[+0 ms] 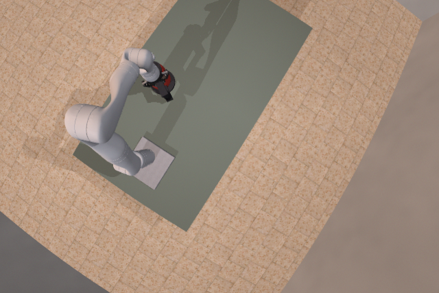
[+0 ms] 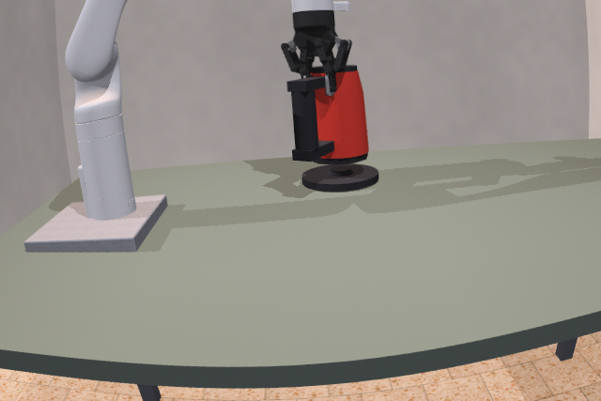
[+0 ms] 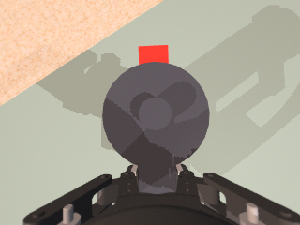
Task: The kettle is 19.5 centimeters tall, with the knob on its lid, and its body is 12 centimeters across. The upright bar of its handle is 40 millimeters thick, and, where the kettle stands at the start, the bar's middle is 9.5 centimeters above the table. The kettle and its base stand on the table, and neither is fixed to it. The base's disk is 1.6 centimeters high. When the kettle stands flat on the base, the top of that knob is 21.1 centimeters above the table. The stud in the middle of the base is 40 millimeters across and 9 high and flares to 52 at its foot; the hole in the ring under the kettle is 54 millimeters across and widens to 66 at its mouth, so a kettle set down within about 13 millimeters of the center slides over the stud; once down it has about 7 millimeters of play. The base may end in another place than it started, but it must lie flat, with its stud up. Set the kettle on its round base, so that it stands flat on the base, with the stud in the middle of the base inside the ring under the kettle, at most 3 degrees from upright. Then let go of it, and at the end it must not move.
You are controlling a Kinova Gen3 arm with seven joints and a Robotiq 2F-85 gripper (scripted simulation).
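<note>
The red kettle (image 2: 341, 115) with a black handle (image 2: 304, 117) hangs a little above the black round base (image 2: 340, 177) on the table. The base's stud (image 2: 342, 169) shows in the gap under the kettle's bottom ring. My gripper (image 2: 316, 86) comes down from above and is shut on the top of the kettle's handle. In the wrist view I look down on the dark lid and its knob (image 3: 156, 113), with the red spout (image 3: 153, 53) beyond it and my fingers at the bottom edge. From overhead the kettle (image 1: 162, 83) sits under my wrist; the base is hidden there.
The arm's grey mounting plate (image 2: 99, 229) stands at the table's left. The table's front edge (image 2: 300, 372) curves across the bottom of the side view. In the wrist view the table's edge (image 3: 89, 47) runs close beyond the kettle, with tiled floor past it.
</note>
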